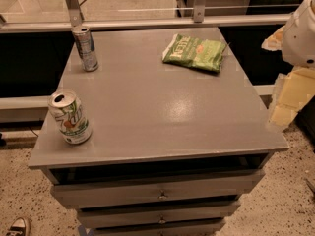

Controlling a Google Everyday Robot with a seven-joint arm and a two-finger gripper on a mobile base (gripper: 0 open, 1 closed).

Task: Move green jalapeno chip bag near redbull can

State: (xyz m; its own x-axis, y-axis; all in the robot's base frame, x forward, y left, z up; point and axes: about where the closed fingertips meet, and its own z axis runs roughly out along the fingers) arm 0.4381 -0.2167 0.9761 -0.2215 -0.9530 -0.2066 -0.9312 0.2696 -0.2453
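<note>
The green jalapeno chip bag (195,52) lies flat at the far right of the grey cabinet top (162,112). The redbull can (85,48), slim and silver-blue, stands upright at the far left corner, well apart from the bag. My gripper (284,107) shows as pale yellowish parts at the right edge of the view, beyond the cabinet's right edge and in front of the bag, touching nothing. The white arm housing (301,33) is above it.
A wider white can with green markings (70,117), its top open, stands near the front left edge. Drawers (160,193) are below the top. A metal railing (147,22) runs behind the cabinet. A shoe (17,227) is on the floor at bottom left.
</note>
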